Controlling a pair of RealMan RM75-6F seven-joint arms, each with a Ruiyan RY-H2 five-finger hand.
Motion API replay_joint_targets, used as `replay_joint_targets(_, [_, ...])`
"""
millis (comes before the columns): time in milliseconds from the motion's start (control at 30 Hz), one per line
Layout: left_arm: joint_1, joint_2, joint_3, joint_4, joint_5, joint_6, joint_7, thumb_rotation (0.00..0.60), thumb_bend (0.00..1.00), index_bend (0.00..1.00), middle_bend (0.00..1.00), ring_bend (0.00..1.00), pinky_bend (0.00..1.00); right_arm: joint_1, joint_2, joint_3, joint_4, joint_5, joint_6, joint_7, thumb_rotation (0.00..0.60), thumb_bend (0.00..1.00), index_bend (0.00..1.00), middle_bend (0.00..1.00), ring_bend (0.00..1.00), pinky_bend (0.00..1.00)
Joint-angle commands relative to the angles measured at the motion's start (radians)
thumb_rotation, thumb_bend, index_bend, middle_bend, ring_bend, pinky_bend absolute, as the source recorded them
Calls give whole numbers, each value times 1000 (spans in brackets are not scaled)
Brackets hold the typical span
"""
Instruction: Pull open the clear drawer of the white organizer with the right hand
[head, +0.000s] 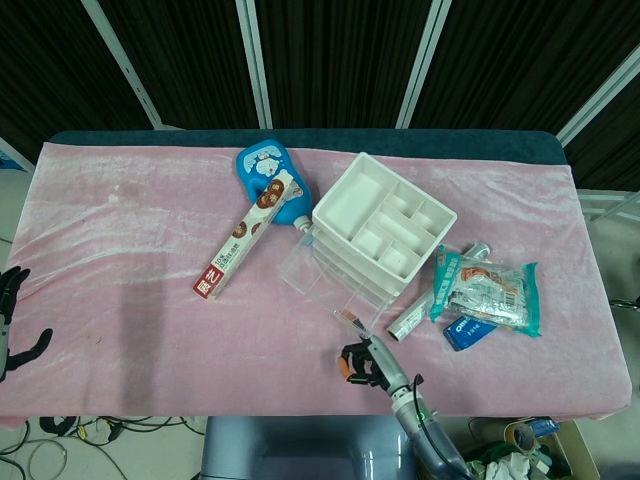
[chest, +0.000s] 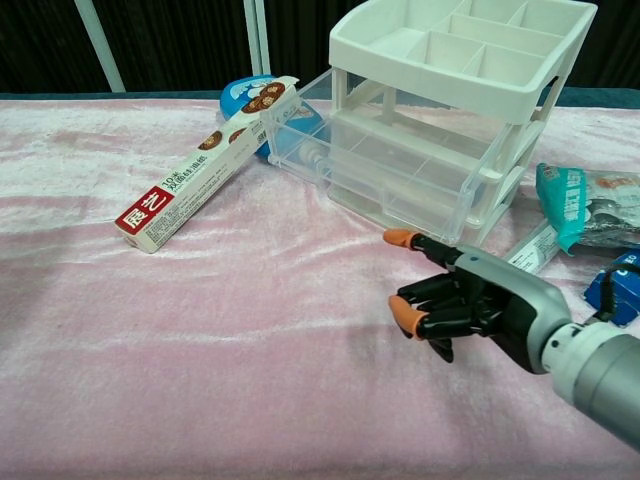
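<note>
The right hand (chest: 455, 300) hovers over the pink worktop (chest: 200, 330) holding nothing: one of its fingers (chest: 405, 238) points straight out, the rest are curled narrowly inward. Just beyond that outstretched fingertip, apart from it, stands the white organizer (chest: 470, 50), whose clear drawer (chest: 300, 135) juts out up and to the left of the fingers. A long snack box (chest: 200, 165) lies well to the left of the fingers, a blue bottle (head: 265, 172) behind it. Snack bags (head: 485, 290) lie to the fingers' right. The left hand (head: 12, 320) shows at the worktop's edge, fingers spread apart and holding nothing.
</note>
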Motion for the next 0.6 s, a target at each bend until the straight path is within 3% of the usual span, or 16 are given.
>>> replay_joint_targets(33, [0, -1, 1, -1, 1, 1, 3, 600, 277, 82, 59, 1, 89, -26, 50, -17, -26, -34, 24, 25, 600, 468, 44, 712, 826, 762])
replay_joint_targets(367, [1, -5, 3, -3, 3, 4, 14, 600, 277, 82, 59, 1, 89, -74, 191, -34, -76, -50, 56, 66, 600, 467, 54, 712, 826, 762])
replay_joint_targets(600, [3, -5, 2, -3, 7, 9, 11, 600, 277, 82, 59, 1, 89, -117, 432, 18, -110, -90, 140, 117, 600, 468, 54, 685, 800, 754])
